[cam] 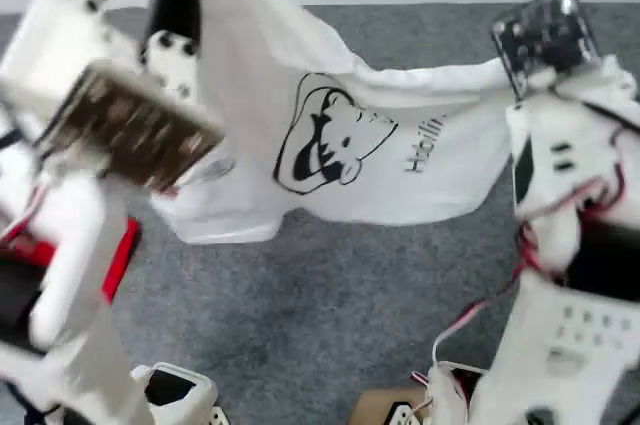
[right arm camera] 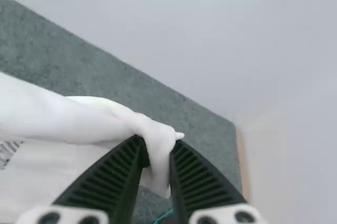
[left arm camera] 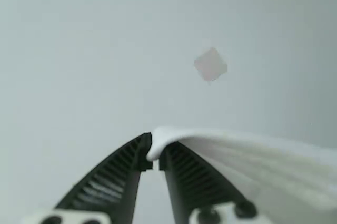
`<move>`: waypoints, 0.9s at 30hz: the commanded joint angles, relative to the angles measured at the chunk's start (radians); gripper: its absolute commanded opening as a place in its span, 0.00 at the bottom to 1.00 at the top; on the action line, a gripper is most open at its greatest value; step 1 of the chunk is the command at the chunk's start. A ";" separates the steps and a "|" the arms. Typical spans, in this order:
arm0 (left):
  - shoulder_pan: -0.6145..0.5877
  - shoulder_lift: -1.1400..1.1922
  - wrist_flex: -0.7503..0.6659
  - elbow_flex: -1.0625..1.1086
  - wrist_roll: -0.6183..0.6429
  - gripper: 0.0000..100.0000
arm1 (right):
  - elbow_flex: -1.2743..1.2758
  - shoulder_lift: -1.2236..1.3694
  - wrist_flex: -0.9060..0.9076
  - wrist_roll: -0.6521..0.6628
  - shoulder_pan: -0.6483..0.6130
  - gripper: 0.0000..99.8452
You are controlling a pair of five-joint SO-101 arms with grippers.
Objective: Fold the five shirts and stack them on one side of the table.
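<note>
White fabric shirt (cam: 330, 145) with a black cartoon print hangs stretched in the air above the grey carpeted table (cam: 330, 315), one edge pinched by the left gripper (left arm camera: 154, 148), the opposite edge clamped by the right gripper (right arm camera: 157, 148).

You see the shirt (cam: 330, 145) as soft, matt white cloth; the table (cam: 330, 285) wears a rough, grey, felt-like cover; the right gripper (right arm camera: 157, 145) has ribbed, matt black plastic fingers (right arm camera: 118, 174).
</note>
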 commanded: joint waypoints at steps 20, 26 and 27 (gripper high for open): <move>0.002 -0.003 0.476 -0.351 0.008 0.01 | 0.117 -0.409 0.194 0.037 -0.004 0.01; 0.003 0.044 0.528 -0.077 0.009 0.01 | 0.456 -0.409 0.010 0.037 -0.005 0.01; 0.002 0.055 0.526 -0.021 0.009 0.01 | 0.509 -0.409 -0.027 0.037 -0.007 0.01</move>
